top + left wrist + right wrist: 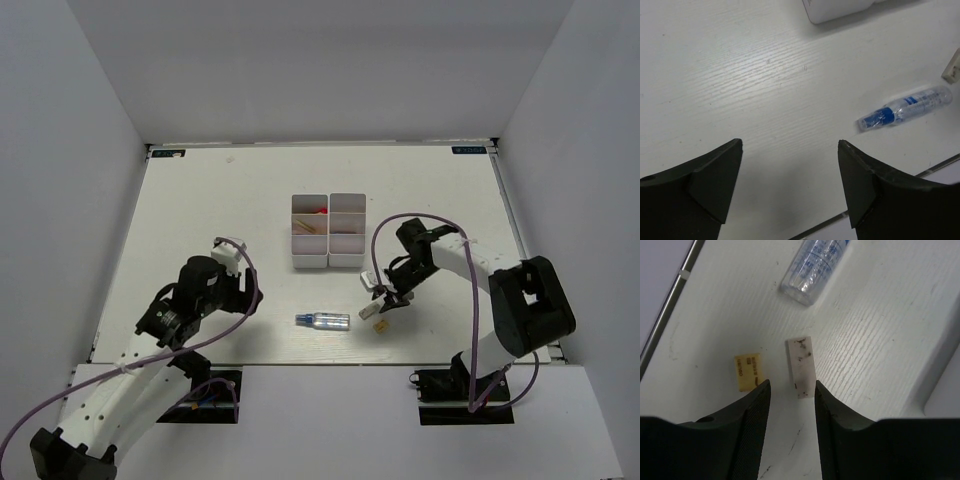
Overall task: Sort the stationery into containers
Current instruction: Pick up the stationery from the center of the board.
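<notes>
The two white containers (328,232) stand side by side mid-table; the left one holds a red item (318,210) and a tan stick (307,227). In front of them lies a silver-blue tube (323,320) (905,110) (812,270). My right gripper (386,302) (790,390) is low over the table with its jaws partly open. The near end of a dirty white eraser (801,367) sits between its fingertips, against the right finger, with a gap to the left one. A yellow eraser (747,371) (381,325) lies just outside the left finger. My left gripper (243,293) (790,145) is wide open and holds nothing.
The table's front edge runs close behind both grippers, seen as a dark seam (830,225) (670,295). A corner of the left container (840,7) shows at the top of the left wrist view. White walls enclose the table on three sides.
</notes>
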Available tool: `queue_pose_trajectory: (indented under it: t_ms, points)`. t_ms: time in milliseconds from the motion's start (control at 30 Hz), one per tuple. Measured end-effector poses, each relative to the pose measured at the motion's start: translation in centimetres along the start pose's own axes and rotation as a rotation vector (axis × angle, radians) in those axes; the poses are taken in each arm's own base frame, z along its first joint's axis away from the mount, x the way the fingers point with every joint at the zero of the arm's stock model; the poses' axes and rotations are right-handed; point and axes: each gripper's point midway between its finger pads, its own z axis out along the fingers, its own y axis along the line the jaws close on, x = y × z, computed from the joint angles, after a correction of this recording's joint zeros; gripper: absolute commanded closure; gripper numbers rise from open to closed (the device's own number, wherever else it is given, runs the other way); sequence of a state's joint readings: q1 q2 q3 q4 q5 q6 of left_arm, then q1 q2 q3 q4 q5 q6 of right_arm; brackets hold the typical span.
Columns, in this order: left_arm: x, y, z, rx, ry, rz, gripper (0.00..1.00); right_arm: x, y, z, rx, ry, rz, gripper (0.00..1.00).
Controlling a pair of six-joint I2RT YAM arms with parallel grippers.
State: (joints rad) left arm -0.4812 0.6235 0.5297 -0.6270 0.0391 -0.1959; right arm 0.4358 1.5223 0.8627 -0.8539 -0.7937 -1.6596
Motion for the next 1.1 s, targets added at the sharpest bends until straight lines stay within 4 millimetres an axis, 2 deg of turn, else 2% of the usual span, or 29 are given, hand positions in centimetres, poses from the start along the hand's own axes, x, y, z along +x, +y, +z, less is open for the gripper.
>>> queue_pose_trajectory:
  t_ms: [233, 633, 767, 900, 1000, 1033, 1100]
  points:
    - [-1.2, 0.0, -0.5, 0.021, -0.071, -0.010, 0.19, 2.1, 0.3, 1.6, -0.066, 0.084, 0.025, 0.57]
    - [-1.2, -0.3, -0.6, 0.036, -0.076, -0.010, 0.19, 2.0, 0.0, 2.0, -0.050, 0.117, 0.072, 0.56]
    - [-1.2, -0.3, -0.6, 0.039, -0.075, -0.010, 0.19, 2.3, -1.6, 2.2, 0.001, 0.141, 0.040, 0.50]
    - [-1.2, -0.3, -0.6, 0.039, -0.075, -0.010, 0.19, 3.1, -2.2, 2.7, 0.009, 0.171, 0.050, 0.50]
    - [-1.2, -0.3, -0.6, 0.039, -0.075, -0.010, 0.19, 3.0, -2.4, 2.8, 0.013, 0.172, 0.057, 0.58]
    - [-1.2, -0.3, -0.6, 0.039, -0.075, -0.010, 0.19, 3.0, -2.3, 2.8, 0.012, 0.171, 0.060, 0.71]
    - [-1.2, -0.3, -0.6, 0.039, -0.075, -0.010, 0.19, 2.9, -2.3, 2.9, 0.011, 0.170, 0.061, 0.90]
